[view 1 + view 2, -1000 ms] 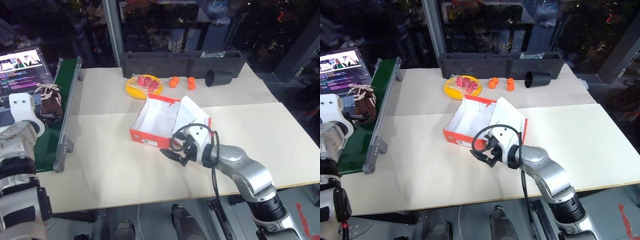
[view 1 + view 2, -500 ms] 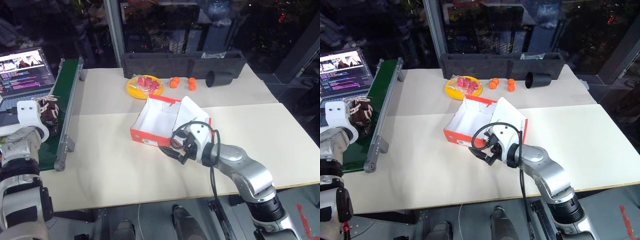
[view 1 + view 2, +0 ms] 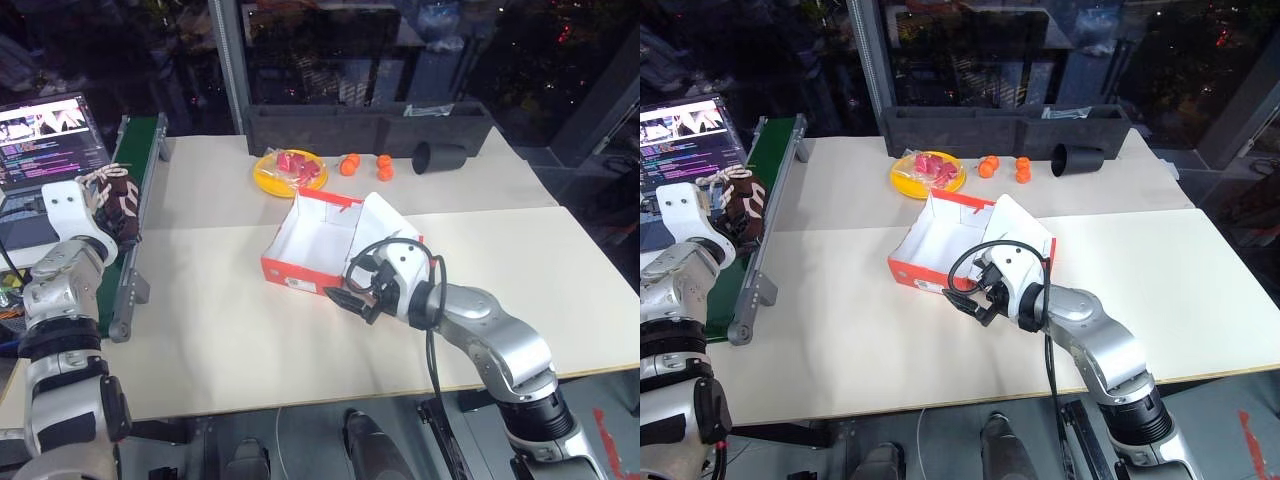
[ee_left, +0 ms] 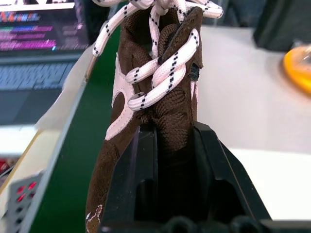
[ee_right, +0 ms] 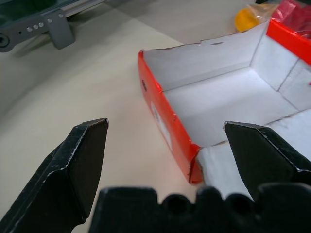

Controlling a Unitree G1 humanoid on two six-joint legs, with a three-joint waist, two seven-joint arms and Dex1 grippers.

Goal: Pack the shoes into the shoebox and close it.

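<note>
A dark brown shoe (image 3: 118, 203) with white speckled laces rests on the green belt at the far left, toe end up. My left gripper (image 4: 172, 138) is shut on it, and the two black fingers (image 4: 141, 160) pinch its brown upper. The red-orange shoebox (image 3: 298, 276) stands open in the middle of the table, its white inside bare and its lid flap (image 3: 386, 226) leaning back on the right. My right gripper (image 3: 350, 297) hovers open just off the box's near right corner, with nothing between its fingertips (image 5: 90, 141).
A green conveyor belt (image 3: 136, 150) with a grey rail (image 3: 130, 285) runs along the table's left side, beside an open laptop (image 3: 48, 130). At the back are a long black tray (image 3: 365, 125), a yellow plate (image 3: 270, 178) of red pieces, small orange fruits (image 3: 365, 165) and a tipped black cup (image 3: 437, 155).
My left gripper has shut on the brown shoe, which lies on the green belt. The right arm has stayed put.
</note>
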